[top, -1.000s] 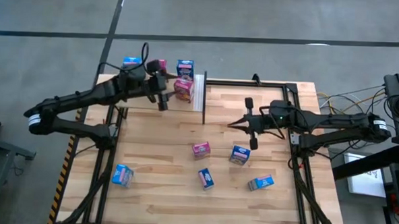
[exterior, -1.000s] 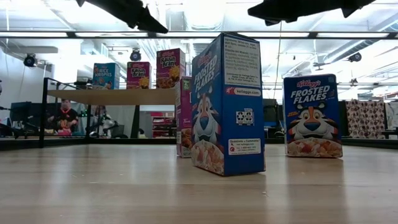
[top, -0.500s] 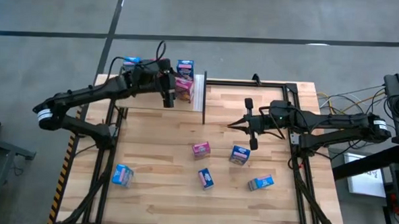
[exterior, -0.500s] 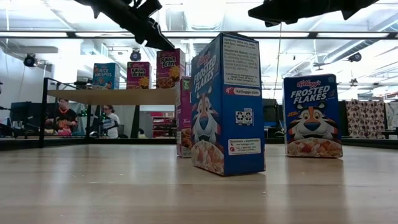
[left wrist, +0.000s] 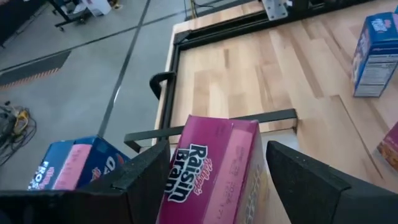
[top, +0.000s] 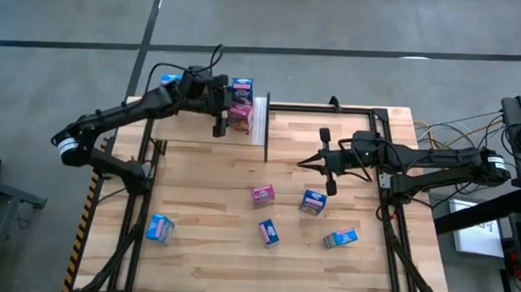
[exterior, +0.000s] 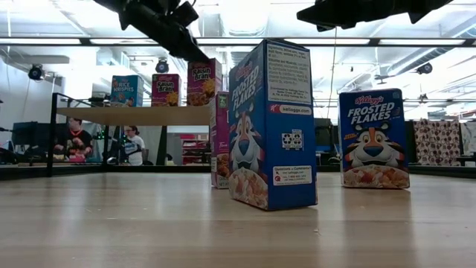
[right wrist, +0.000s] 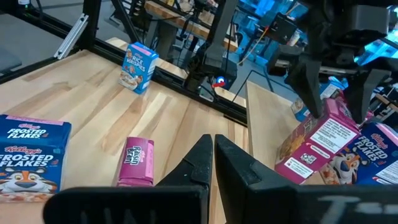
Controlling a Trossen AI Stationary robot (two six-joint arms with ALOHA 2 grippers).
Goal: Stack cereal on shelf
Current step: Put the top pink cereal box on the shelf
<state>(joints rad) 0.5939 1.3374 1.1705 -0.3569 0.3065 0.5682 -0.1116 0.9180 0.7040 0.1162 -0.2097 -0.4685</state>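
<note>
- Table point(top: 203, 249): plank top carried five loose cereal boxes: blue box point(top: 159, 228) near the left front, pink box point(top: 262, 194), blue box point(top: 312, 201), blue box point(top: 268, 233) and blue box point(top: 340, 238) toward the middle and right.
- Shelf point(top: 177, 129): stood at the table's far left corner, white strip point(top: 260, 118) on its inner edge. It bore a blue box point(top: 168, 80) at its far left, a blue box point(top: 241, 90) and the Raisin Bran box; the arm hid whatever else was there.
- Left arm: reached over the shelf. Left gripper point(top: 219, 114) had its fingers point(left wrist: 311, 180) spread apart, straddling the Raisin Bran box; contact could not be told.
- Right arm: waited over the table's mid-right, right gripper point(top: 327, 171) with fingers pressed together, holding nothing.
- Raisin Bran box point(left wrist: 214, 165): pink, on the shelf beside the blue box point(left wrist: 68, 165); in the right wrist view it appeared tilted.
- Step judged: placing this box. To do well, set it square and upright, apart from its neighbours.
- Advice: lift straight up with jaws wide, so neither finger drags the box.
- Risk: a tilted box could topple against its blue neighbour.
</note>
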